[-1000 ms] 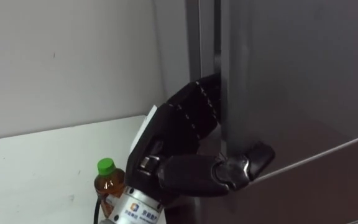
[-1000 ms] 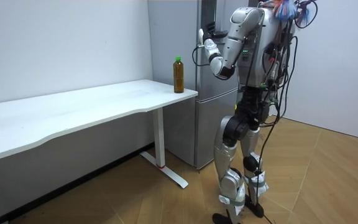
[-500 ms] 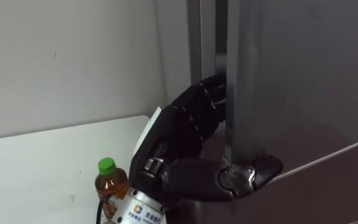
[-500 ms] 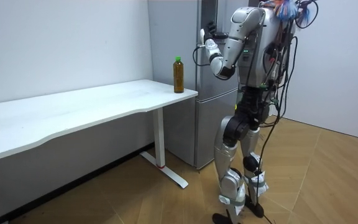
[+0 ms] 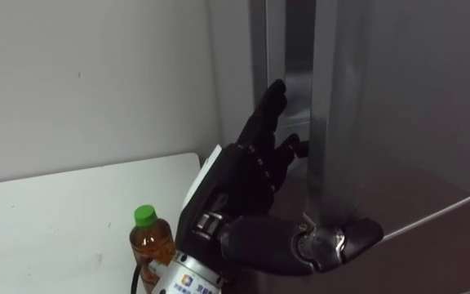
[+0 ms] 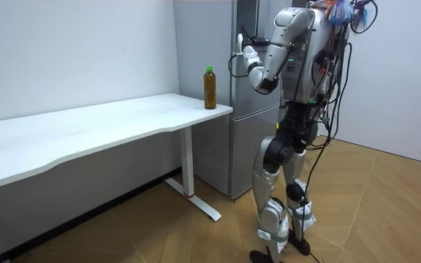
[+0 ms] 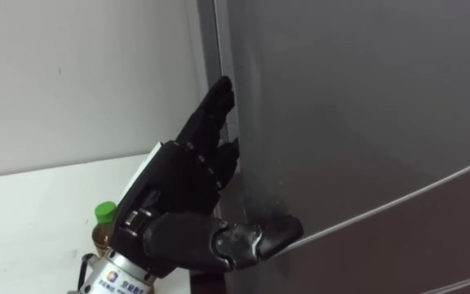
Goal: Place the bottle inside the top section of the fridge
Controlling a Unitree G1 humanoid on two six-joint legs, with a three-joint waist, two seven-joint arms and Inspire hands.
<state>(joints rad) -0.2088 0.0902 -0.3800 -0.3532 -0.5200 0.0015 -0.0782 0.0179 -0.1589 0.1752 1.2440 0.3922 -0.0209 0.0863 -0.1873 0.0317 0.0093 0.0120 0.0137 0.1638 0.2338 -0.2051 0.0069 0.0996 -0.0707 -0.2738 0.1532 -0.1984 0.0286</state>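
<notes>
The bottle (image 6: 210, 88) stands on the worktop's (image 6: 123, 117) corner, just left of the fridge (image 6: 218, 146). The left hand (image 5: 243, 184) is at the fridge's upper door (image 5: 414, 122) edge, fingers (image 5: 269, 106) apart and fairly straight in the gap, thumb across the door front.

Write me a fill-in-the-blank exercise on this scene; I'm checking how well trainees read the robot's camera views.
1. The bottle stands on the white ____.
2. The bottle's cap is ____.
3. The left hand has its straight fingers at the edge of the fridge's upper ____, which stands ajar.

Missing words: table; green; door.
</notes>
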